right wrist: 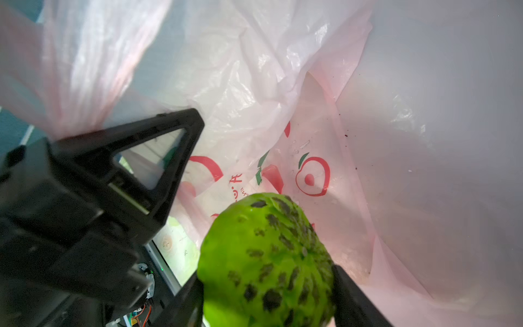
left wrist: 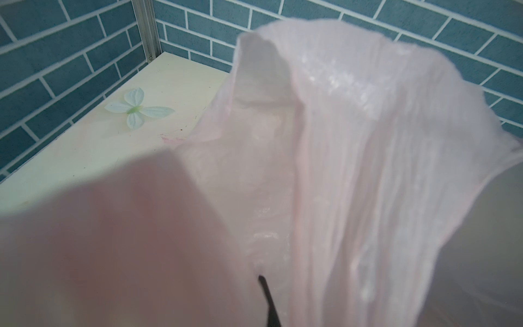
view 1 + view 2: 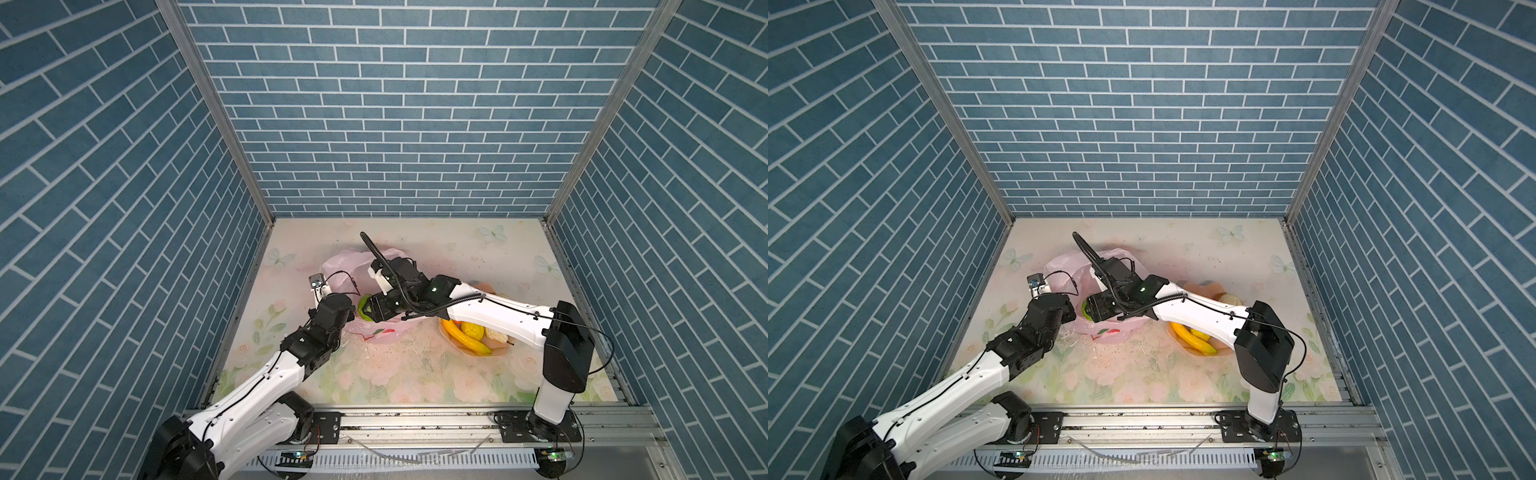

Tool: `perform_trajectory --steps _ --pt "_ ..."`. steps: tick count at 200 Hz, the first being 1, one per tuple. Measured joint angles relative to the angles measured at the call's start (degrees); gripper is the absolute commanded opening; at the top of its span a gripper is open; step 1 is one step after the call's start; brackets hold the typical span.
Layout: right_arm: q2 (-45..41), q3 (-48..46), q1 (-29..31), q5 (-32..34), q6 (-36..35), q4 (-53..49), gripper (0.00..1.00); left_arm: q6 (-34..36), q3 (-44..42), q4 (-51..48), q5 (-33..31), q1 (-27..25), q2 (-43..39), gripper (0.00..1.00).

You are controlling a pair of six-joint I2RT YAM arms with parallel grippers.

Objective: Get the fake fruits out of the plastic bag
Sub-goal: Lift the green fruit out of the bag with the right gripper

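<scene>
Right tool: grasping the green fruit, one dark finger on each flank of the bumpy, dark-flecked ball. The grip sits low on the fruit, so most of it stands proud of the fingers. Fruit is at centre-bottom of the right wrist view, with film of the plastic bag behind it and to the right, so I judge it inside the mouth and not yet out. Left tool: clenched, at middle left of that view, with bag film bunched against it. It appears to pinch the rim and hold it up, which would keep the mouth open for the other arm. In a top view the green fruit shows just left of centre, between the two wrists. The right arm runs from its base at lower right, elbow high, forearm crossing leftward, wrist tipped down into the bag. The left arm stretches diagonally from lower left to the bag's left edge. Further right, a bowl rests on the surface holding a banana and a yellow fruit, likely the drop point.
</scene>
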Motion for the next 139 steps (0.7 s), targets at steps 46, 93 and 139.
perform_trajectory --steps 46,93,139 --pt "-4.59 0.0 -0.15 1.38 -1.4 -3.65 0.28 1.27 2.12 1.97 0.74 2.58 3.5 0.03" --pt "-11.56 -0.2 -2.36 4.9 -1.81 -6.88 0.28 2.01 5.18 3.93 4.39 6.54 7.15 0.05" --pt "-21.14 -5.11 -7.85 9.88 -1.81 -9.64 0.27 2.67 8.85 3.67 8.83 9.27 9.42 0.16"
